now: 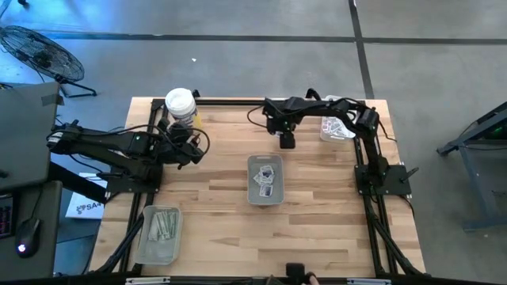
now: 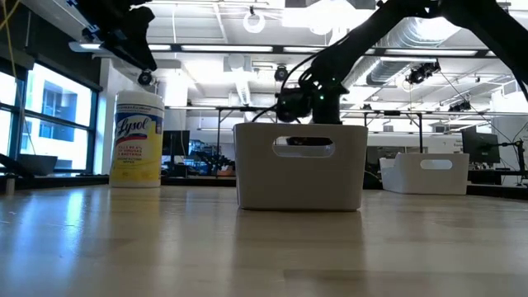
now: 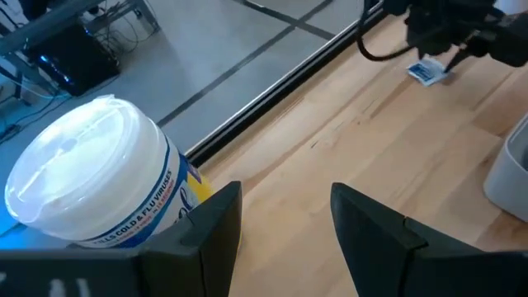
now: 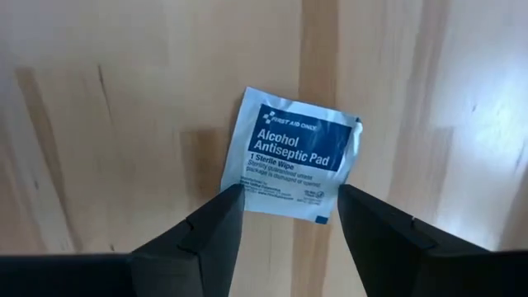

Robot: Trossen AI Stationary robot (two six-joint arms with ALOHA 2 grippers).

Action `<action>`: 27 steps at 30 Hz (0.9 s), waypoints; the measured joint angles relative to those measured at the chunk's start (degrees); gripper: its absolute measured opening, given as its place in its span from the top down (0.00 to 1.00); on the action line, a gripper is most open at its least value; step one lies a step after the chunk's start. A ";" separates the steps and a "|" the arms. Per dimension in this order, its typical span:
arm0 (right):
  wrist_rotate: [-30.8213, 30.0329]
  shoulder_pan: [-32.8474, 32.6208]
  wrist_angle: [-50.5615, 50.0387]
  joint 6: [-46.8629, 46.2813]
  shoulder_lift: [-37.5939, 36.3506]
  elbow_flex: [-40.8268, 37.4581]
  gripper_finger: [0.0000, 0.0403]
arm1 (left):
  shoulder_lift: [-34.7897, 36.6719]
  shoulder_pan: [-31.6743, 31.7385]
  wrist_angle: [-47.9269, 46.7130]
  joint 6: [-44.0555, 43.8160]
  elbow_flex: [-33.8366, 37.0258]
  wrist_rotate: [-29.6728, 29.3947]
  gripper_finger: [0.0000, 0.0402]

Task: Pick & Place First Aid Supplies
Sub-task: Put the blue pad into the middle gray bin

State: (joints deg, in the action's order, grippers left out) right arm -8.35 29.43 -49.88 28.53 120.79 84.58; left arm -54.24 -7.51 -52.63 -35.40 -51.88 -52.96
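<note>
A squarish white packet with a blue panel reading "Alcohol Antiseptic Pad" [image 4: 290,157] lies flat on the wood table, far of the centre tray; the left wrist view also shows this packet [image 3: 427,72]. My right gripper [image 4: 285,223] points straight down over it, open, one finger standing at each side of the packet's edge, apart from it. In the high view my right gripper [image 1: 286,142] is just far of the centre tray [image 1: 265,180]. My left gripper [image 3: 285,223] hovers open beside the white-lidded tub [image 3: 91,177], with nothing between its fingers.
The centre tray [image 1: 252,162] holds white packets. A near-left tray [image 1: 161,233] holds pale green strips, and a far-right tray [image 1: 337,128] holds more packets. The yellow-labelled tub [image 1: 181,105] stands at the far left. Bare wood lies between the trays.
</note>
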 joint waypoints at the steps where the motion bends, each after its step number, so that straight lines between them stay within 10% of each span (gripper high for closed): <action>1: -0.54 -0.02 -0.60 -0.02 0.00 -0.02 0.52 | 0.01 0.00 -0.16 -0.43 0.00 -0.04 0.54; 27: 4.51 1.47 10.52 -5.97 -4.31 -8.25 0.52 | 0.07 0.00 -1.96 0.26 0.00 -3.42 0.54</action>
State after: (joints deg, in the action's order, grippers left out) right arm -3.84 30.89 -39.36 22.56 116.49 76.33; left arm -54.17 -7.51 -54.59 -35.14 -51.88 -56.37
